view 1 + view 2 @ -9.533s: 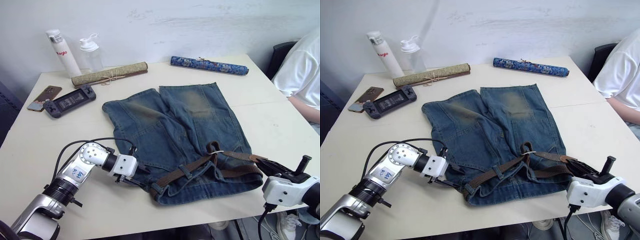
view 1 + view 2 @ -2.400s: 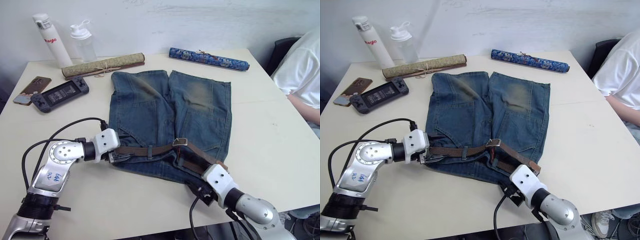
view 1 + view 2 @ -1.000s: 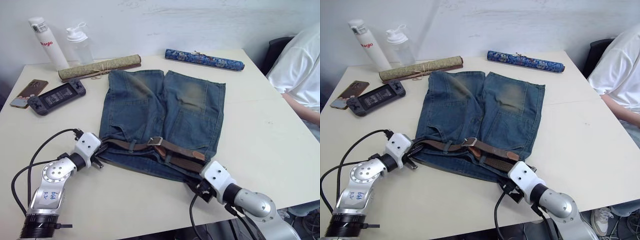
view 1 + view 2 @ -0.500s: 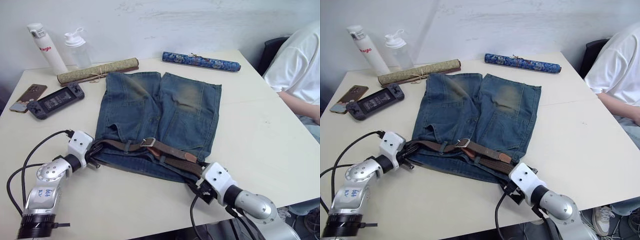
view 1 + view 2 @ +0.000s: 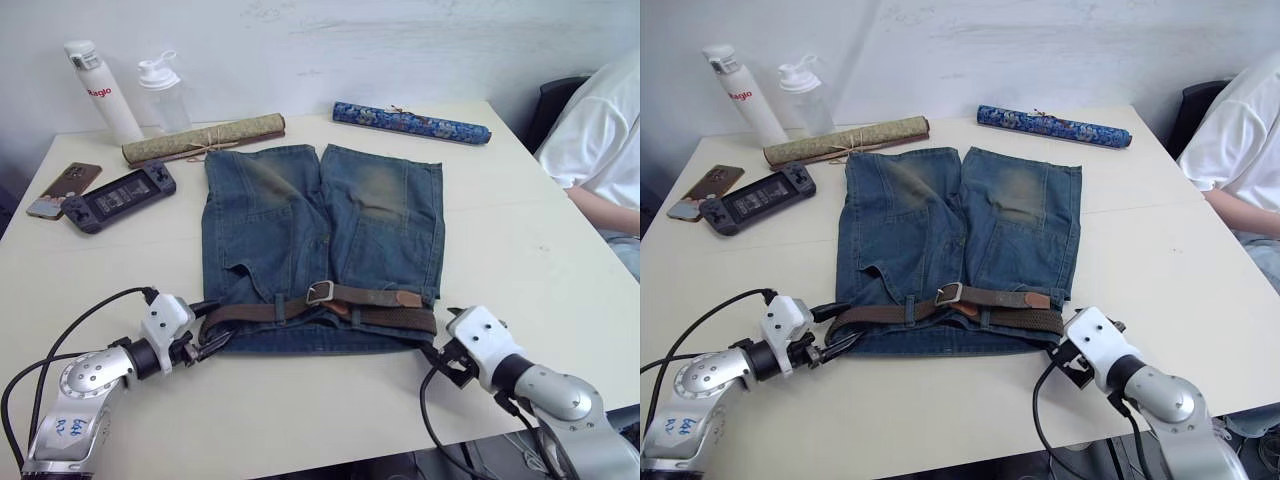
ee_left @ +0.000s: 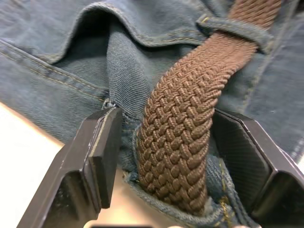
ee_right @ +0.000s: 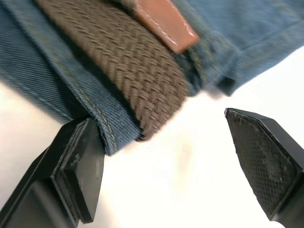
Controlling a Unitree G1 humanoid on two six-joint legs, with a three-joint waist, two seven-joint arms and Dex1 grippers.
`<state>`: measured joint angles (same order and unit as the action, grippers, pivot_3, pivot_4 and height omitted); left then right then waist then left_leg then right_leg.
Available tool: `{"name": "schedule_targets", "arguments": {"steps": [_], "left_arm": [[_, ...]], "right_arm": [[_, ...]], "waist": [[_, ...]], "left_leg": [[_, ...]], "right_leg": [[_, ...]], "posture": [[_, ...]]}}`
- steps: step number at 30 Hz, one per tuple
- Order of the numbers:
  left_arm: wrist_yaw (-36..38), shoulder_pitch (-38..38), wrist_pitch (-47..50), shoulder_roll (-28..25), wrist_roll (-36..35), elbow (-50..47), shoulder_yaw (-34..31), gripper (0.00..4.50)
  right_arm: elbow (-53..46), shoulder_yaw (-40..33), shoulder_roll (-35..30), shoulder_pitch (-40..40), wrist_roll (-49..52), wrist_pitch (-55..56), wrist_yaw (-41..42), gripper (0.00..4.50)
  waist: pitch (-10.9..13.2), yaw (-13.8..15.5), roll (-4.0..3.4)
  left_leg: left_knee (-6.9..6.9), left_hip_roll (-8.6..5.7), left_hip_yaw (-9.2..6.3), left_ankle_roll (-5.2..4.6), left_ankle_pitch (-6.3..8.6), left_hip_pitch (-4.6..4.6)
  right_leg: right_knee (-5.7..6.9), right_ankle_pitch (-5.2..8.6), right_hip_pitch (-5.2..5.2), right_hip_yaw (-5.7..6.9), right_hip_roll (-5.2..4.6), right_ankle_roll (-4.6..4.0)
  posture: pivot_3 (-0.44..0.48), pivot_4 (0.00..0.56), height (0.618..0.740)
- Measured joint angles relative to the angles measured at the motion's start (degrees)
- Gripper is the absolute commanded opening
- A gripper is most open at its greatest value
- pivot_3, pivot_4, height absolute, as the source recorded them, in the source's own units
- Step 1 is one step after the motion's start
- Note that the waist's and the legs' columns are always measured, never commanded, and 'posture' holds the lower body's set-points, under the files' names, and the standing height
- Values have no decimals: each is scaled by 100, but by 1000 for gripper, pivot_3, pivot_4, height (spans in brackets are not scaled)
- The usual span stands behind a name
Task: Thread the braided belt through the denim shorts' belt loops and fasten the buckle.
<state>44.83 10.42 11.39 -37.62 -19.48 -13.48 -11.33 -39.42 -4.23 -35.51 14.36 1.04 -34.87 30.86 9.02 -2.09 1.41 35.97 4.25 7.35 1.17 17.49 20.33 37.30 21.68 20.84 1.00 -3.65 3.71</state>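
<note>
coarse woven braided belt (image 6: 185,128) (on twill denim shorts (image 5: 300,220)) between both parted grippers' jaws.

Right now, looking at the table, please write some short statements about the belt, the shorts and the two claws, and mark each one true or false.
1. The braided belt lies across the waistband of the denim shorts. True.
2. The left claw is shut flat on the bare table. False: it is open, with the belt's bend and the waistband between its fingers.
3. The buckle sits near the middle of the waistband. True.
4. The right claw is clamped on the buckle. False: it is open at the belt's fold by the waistband corner.
</note>
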Motion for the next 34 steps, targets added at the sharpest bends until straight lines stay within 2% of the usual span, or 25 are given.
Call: {"name": "schedule_targets", "arguments": {"steps": [7,11,13,17,21,23,26,34], "left_arm": [[661,547,364,-413,-649,-449,-440,3350],[1163,805,1244,-1068,-1617,-918,-1119,3350],[1320,674,1866,-1394,-2374,-1163,-1549,3350],[1094,-59,2474,-1497,-3068,-1149,-1795,3350],[621,-670,2619,-1274,-3162,-1055,-1693,3350],[468,-815,2569,-1102,-3071,-1051,-1518,3350],[265,-947,2498,-826,-2870,-1011,-1231,3350],[154,-1030,2350,-517,-2608,-832,-887,3350]], "right_arm": [[46,-562,-285,214,415,97,485,4222],[-138,-1714,-742,352,1518,-119,1458,4222],[-203,-2455,-1013,138,2374,-283,2004,4222],[-101,-3128,-1339,-503,3486,-533,2398,4222],[316,-3039,-1359,-1082,3576,-479,2130,4222],[415,-2766,-1317,-1100,3444,-386,1974,4222],[537,-2473,-1194,-979,3193,-197,1803,4222],[686,-2401,-1142,-827,3012,67,1653,4222]], "waist": [[21,29,-1],[50,35,11],[58,33,8],[70,34,2],[72,34,5],[72,37,5],[73,46,5],[77,41,10]], "left_leg": [[0,-1,1,-1,0,33],[21,1,-7,-5,-3,76],[27,0,-9,-9,-5,74],[29,-4,-16,-15,-16,72],[26,-8,-15,-13,-19,82],[26,-8,-13,21,-39,89],[22,-7,-11,24,-40,96],[30,-5,-5,26,-43,91]], "right_leg": [[-2,0,32,0,0,0],[10,-2,66,3,4,3],[10,-5,60,4,4,7],[12,-12,57,3,8,7],[6,-13,64,2,8,8],[1,-12,68,2,9,9],[-17,-11,70,2,13,13],[-5,-15,68,-5,16,20]], "posture": [[0,150,737],[0,150,737],[0,150,737],[0,150,737],[0,150,737],[0,150,737],[0,150,737],[0,150,737]]}}
